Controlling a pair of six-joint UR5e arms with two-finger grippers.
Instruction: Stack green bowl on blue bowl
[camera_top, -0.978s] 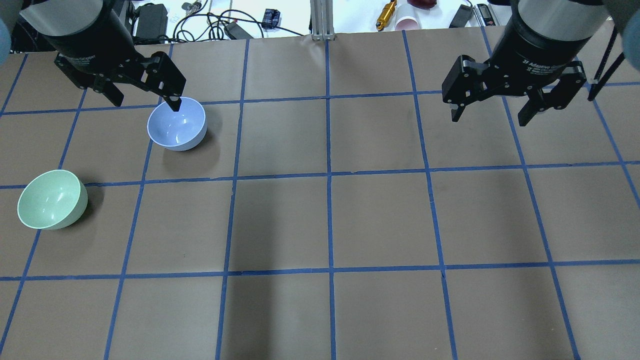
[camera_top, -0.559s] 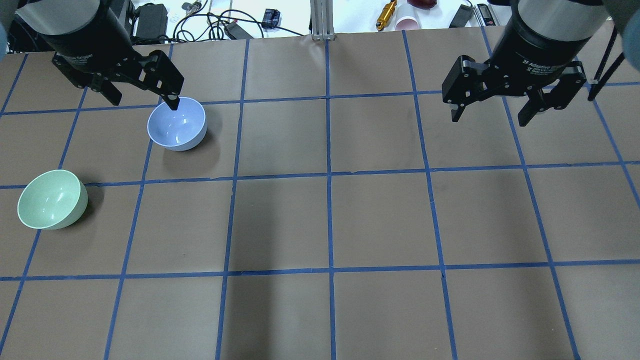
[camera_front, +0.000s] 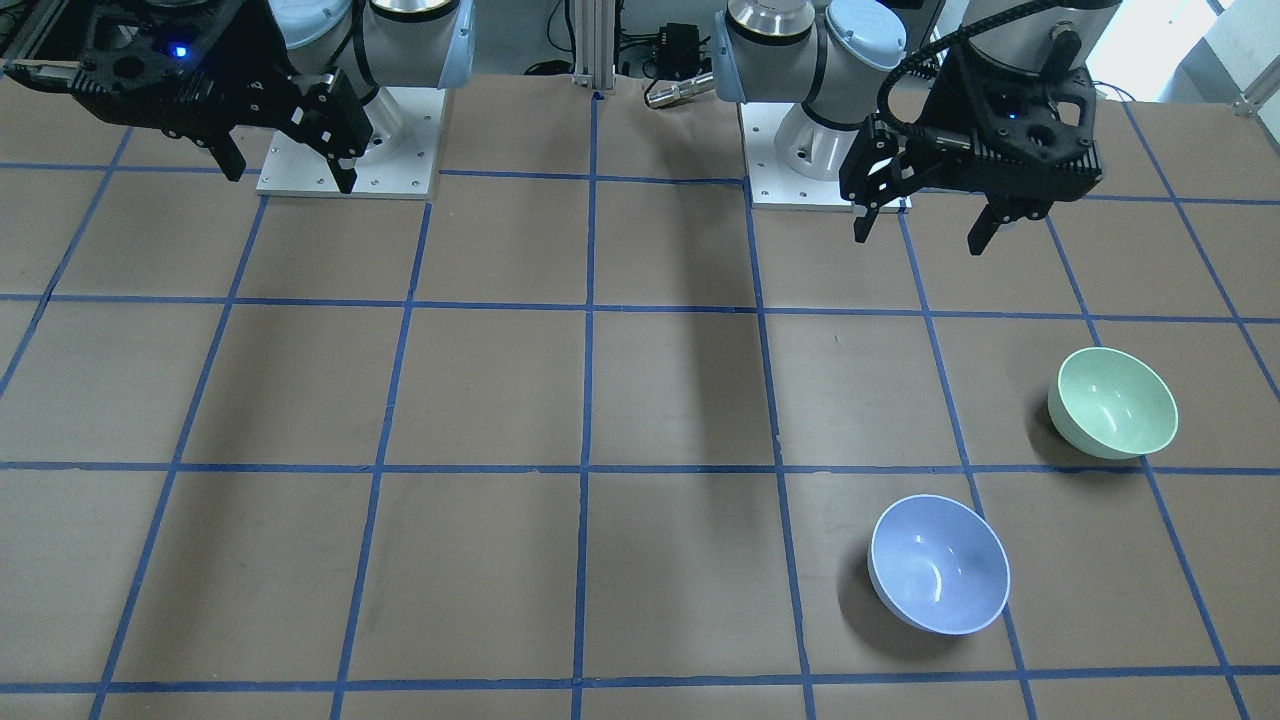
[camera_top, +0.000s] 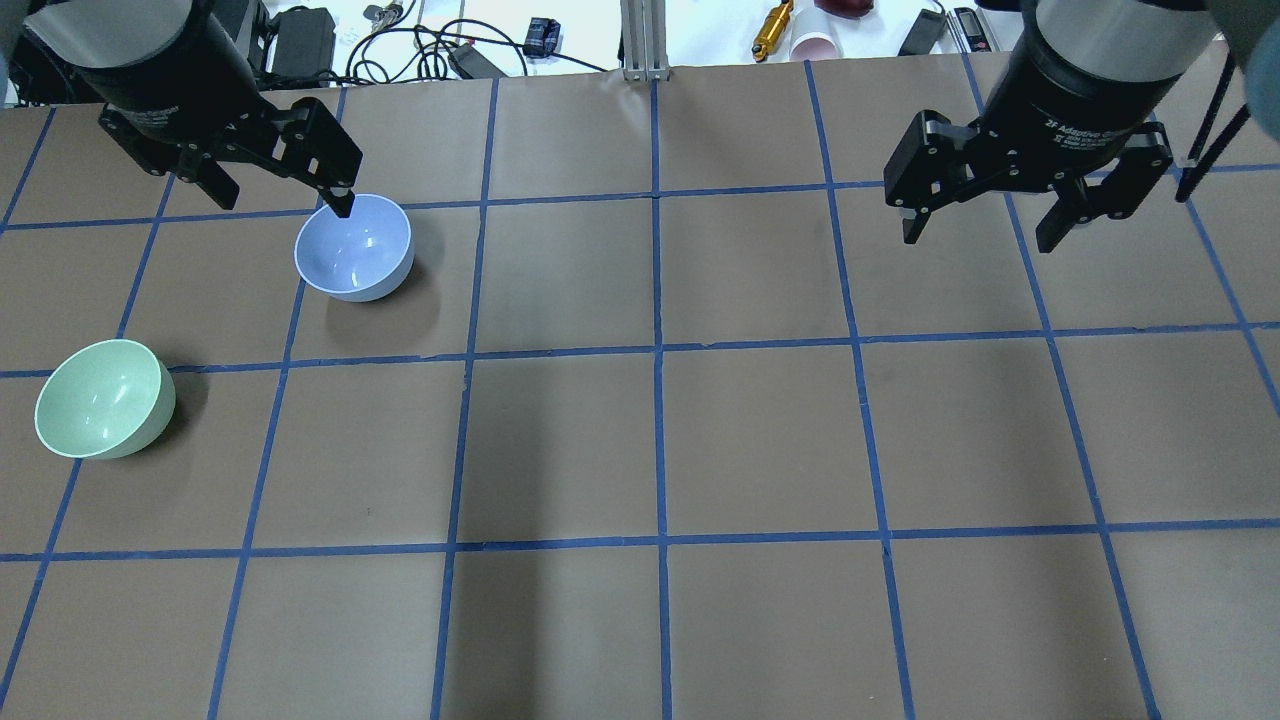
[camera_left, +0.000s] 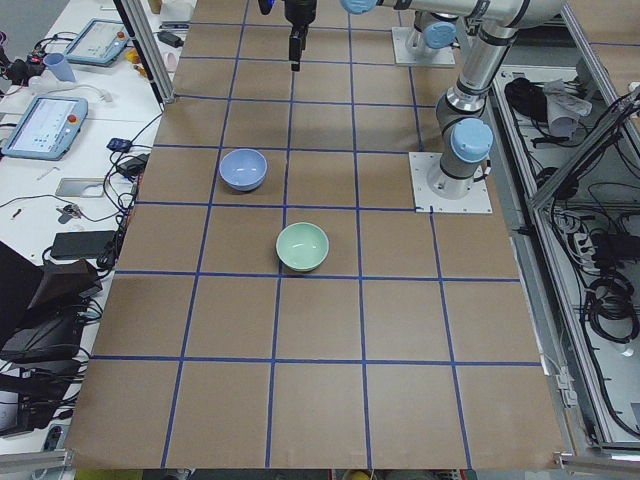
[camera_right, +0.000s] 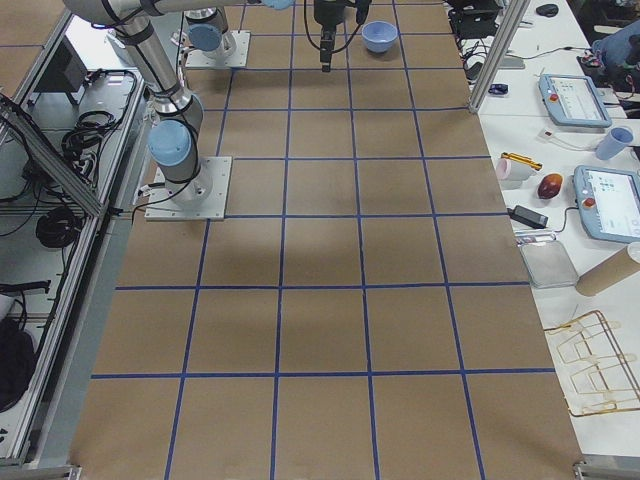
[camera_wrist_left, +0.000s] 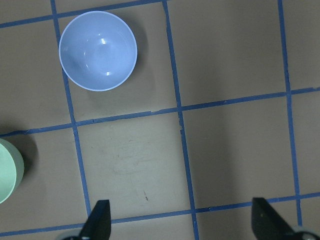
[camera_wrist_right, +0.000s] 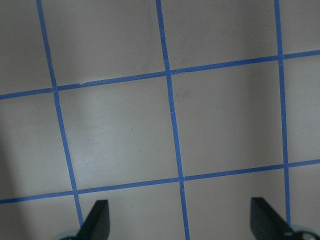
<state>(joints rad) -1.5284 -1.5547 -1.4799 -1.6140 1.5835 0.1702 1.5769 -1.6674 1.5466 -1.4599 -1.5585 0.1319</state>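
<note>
green bowl sits upright on the gridded brown tabletop, nearer and left of the blue bowl, well apart from it. left tool and right tool hover, fingers spread apart.

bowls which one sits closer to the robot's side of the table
The green bowl; the blue bowl lies farther out from the robot.

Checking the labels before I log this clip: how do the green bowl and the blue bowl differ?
The green bowl is mint; the blue bowl is periwinkle. The green bowl sits nearer the robot and farther to its left than the blue bowl. Both stand upright, empty, apart, similar in size.
</note>
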